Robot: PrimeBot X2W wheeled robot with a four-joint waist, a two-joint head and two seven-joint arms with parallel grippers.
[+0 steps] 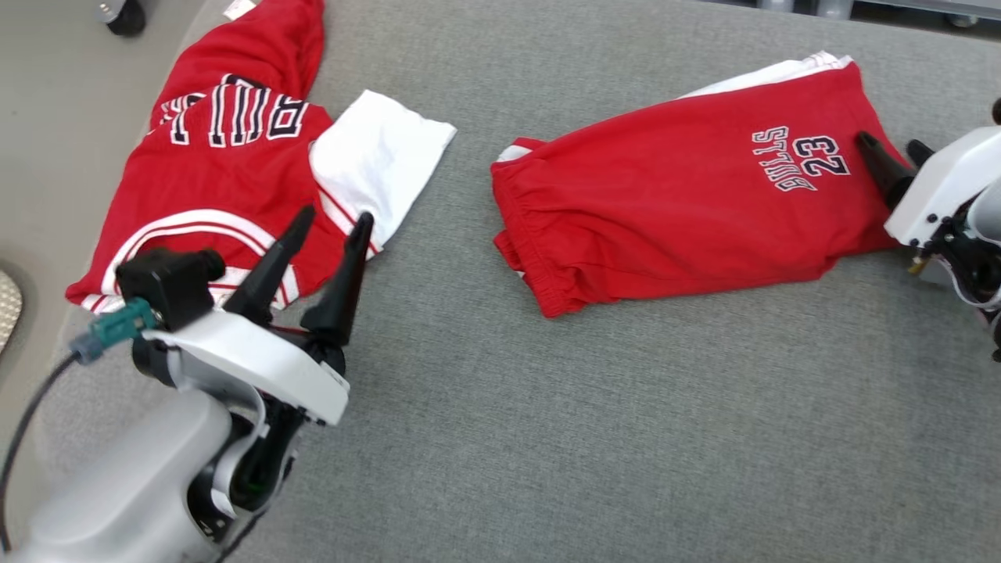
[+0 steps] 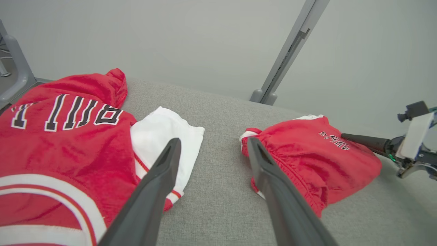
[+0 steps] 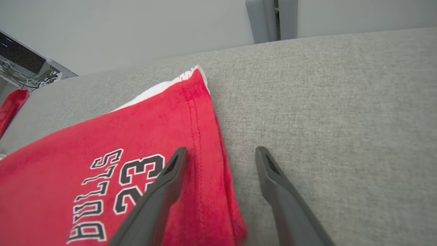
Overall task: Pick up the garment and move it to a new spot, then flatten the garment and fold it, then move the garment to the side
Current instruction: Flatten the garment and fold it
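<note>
Folded red shorts [image 1: 665, 211] printed "BULLS 23" lie on the right of the grey padded table [image 1: 547, 430], waistband toward the middle. My right gripper [image 1: 890, 142] is open at their hem corner; in the right wrist view one finger sits over the red cloth [image 3: 85, 143] and the other over bare table, with the right gripper [image 3: 221, 151] holding nothing. A rumpled red and white jersey [image 1: 211, 180] lies at the left. My left gripper [image 1: 332, 221] hovers open over its lower right edge. The left wrist view shows the left gripper [image 2: 214, 141] between jersey [image 2: 61, 150] and shorts [image 2: 307, 160].
The table's left edge runs beside the jersey, with floor and a black caster [image 1: 121, 16] beyond it. A grey post [image 2: 286, 51] stands behind the table's far edge. Bare grey surface spreads in front of both garments.
</note>
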